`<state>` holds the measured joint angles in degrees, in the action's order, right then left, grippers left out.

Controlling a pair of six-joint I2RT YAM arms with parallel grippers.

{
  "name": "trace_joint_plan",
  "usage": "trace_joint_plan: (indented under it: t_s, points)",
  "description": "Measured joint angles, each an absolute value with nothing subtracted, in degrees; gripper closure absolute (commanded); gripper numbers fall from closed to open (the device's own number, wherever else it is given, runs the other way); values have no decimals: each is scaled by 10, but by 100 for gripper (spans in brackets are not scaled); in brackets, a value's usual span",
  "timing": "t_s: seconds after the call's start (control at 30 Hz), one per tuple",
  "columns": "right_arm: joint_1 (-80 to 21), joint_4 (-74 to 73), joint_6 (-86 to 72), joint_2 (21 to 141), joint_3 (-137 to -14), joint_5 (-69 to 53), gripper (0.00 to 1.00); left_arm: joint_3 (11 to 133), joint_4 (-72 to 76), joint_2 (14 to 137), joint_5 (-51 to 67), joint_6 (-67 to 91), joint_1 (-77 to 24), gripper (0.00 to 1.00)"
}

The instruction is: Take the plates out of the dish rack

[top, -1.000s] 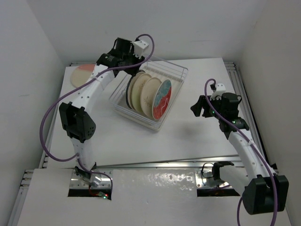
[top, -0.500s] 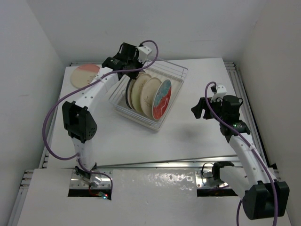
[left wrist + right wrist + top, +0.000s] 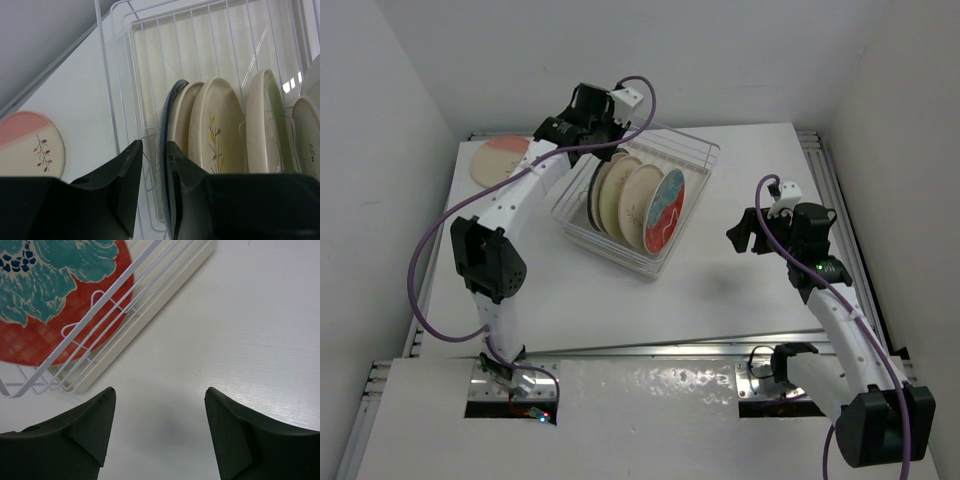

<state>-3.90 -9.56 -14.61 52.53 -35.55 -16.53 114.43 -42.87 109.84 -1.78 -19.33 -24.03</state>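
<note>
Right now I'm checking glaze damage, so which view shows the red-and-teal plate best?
Top external: the red-and-teal plate shows nearly whole, standing at the near end of the row in the dish rack. Right wrist shows its face closer, but cropped and crossed by rack wires. Left wrist misses its painted face.

My left tool [image 3: 153, 146] is still over the dish rack's [image 3: 696, 150] far-left end — the counter plate [image 3: 496, 158] shows more fully.

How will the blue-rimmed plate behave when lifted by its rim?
The blue-rimmed plate looks like glazed ceramic: probably stiff, brittle. Its glossy rim may slip in the left pincer. Freed from the dish rack wires, it could tip or roll.
</note>
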Motion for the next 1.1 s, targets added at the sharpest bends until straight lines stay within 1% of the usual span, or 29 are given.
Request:
trace_joint_plan:
  t_s: [0.07, 0.17, 0.33, 0.53, 0.6, 0.67, 0.73, 0.77, 0.8, 1.03, 1.07, 1.1]
  points:
    - [-39, -96, -145, 525, -356, -165, 29, 1143, -429, 1098, -19, -195, -241, 73]
    - [-39, -96, -142, 525, -356, -165, 29, 1140, -431, 1098, -18, -197, -241, 73]
    - [-39, -98, -138, 525, -356, -166, 29, 1129, -427, 1098, -25, -207, -241, 79]
    - [-39, -95, -136, 525, -356, -173, 28, 1123, -422, 1098, -44, -230, -248, 90]
    - [-39, -95, -136, 525, -356, -177, 28, 1120, -421, 1098, -45, -237, -250, 91]
    - [-39, -94, -136, 525, -356, -182, 27, 1118, -419, 1098, -46, -244, -251, 89]
    - [-39, -92, -136, 525, -356, -186, 27, 1117, -420, 1098, -45, -252, -251, 81]
    - [-39, -92, -136, 525, -356, -188, 27, 1117, -421, 1098, -44, -255, -251, 75]
    - [-39, -91, -136, 525, -356, -189, 27, 1117, -424, 1098, -44, -259, -251, 73]
    - [-39, -94, -131, 525, -356, -197, 27, 1106, -468, 1099, -36, -265, -250, 71]
    - [-39, -95, -130, 525, -356, -197, 27, 1105, -472, 1100, -34, -265, -250, 72]
    - [-39, -96, -130, 525, -356, -197, 27, 1105, -475, 1100, -33, -263, -249, 76]
